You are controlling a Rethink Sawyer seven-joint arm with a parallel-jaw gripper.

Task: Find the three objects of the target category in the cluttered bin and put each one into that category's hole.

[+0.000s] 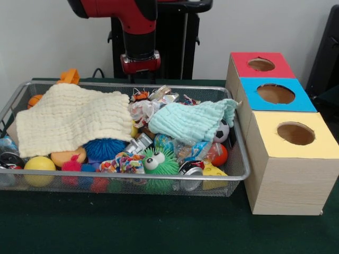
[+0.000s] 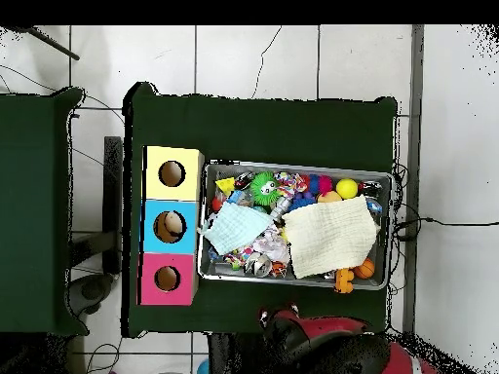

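A wire mesh bin (image 1: 127, 86) (image 2: 297, 167) holds a heap of small toys. A cream cloth (image 1: 74, 117) (image 2: 329, 237) covers its left part in the front view, and a mint cloth (image 1: 192, 119) (image 2: 237, 229) lies right of the middle. Showing between them are a green fuzzy toy with eyes (image 1: 159, 163), a blue spiky ball (image 1: 104, 148), a yellow ball (image 1: 39, 165), a small football (image 1: 222, 131) and a can (image 1: 190, 169). The arm's red and black end (image 1: 140, 59) (image 2: 283, 324) hangs behind the bin's far rim, clear of the toys; its gripper is hidden.
Three boxes with round holes stand in a row beside the bin: red (image 1: 261, 64) (image 2: 167, 279), blue (image 1: 276, 93) (image 2: 172, 226) and yellow (image 1: 295, 133) (image 2: 172, 173). An orange toy (image 1: 69, 76) pokes up at the bin's far corner.
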